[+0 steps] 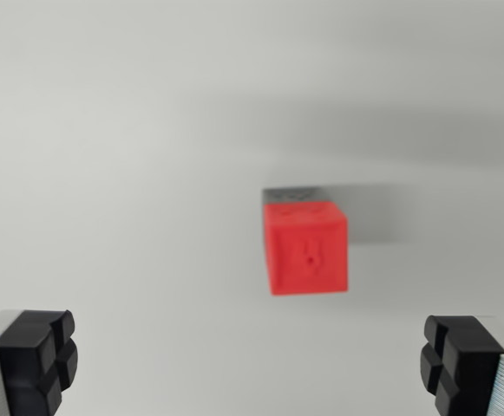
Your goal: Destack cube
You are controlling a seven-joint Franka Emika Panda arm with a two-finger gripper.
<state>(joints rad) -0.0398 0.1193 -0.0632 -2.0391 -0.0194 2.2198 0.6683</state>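
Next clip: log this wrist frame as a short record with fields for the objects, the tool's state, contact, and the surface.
objects: red plastic cube stacked on a grey cube, only a sliver of which shows
tool: tool open, black fingertips at the lower corners
contact: none; tool apart from the stack
surface: plain white table
focus: slightly blurred

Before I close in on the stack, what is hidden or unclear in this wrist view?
- Grey cube under the red plastic cube: mostly hidden by the red one.
- Embossed mark on the red cube: too blurred to read.
- Gripper: only the black fingertips show, cut off by the bottom edge.
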